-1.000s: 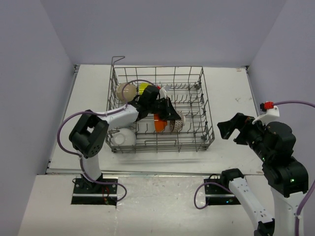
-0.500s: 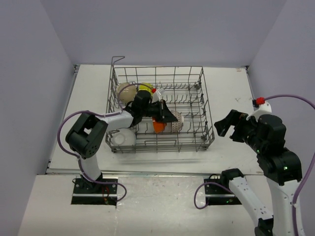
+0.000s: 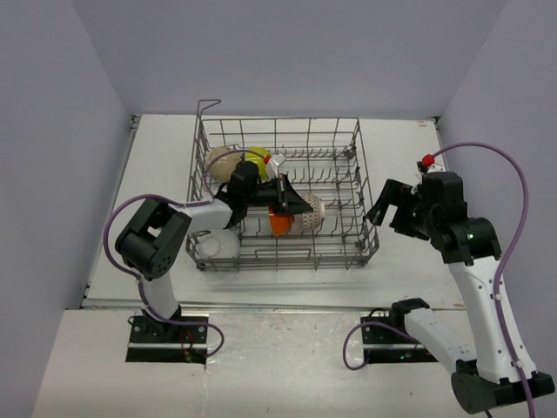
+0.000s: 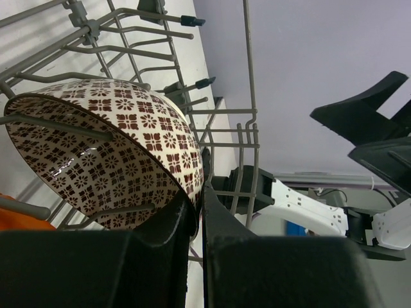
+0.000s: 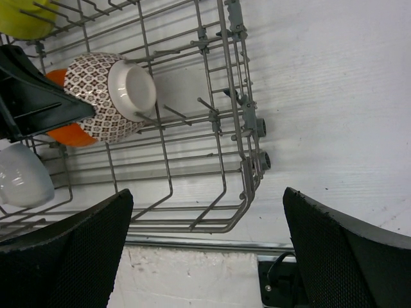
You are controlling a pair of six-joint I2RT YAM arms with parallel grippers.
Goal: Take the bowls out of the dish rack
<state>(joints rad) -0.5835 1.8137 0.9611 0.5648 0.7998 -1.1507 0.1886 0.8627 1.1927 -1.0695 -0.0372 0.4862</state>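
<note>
The grey wire dish rack (image 3: 366, 193) stands mid-table. Inside it a brown-and-white patterned bowl (image 3: 314, 216) rests on its side against the tines, next to an orange bowl (image 3: 279, 223). My left gripper (image 3: 297, 204) reaches into the rack and is shut on the patterned bowl's rim, which the left wrist view shows pinched between the fingers (image 4: 173, 224) with the bowl (image 4: 109, 147) just above them. My right gripper (image 3: 389, 210) hangs open and empty just outside the rack's right wall. In the right wrist view it (image 5: 205, 192) is above the rack's near right corner (image 5: 247, 168), with the patterned bowl (image 5: 112, 96) at upper left.
A yellow bowl (image 3: 258, 157) and a beige bowl (image 3: 221, 162) sit at the rack's back left, and a white bowl (image 3: 218, 244) at its front left. Bare white table (image 3: 409, 157) lies right of the rack. Purple cables loop off both arms.
My right arm has swung left and farther from the bases, bringing its open gripper close to the rack's right wall. My left gripper has drawn back slightly left, still on the patterned bowl.
</note>
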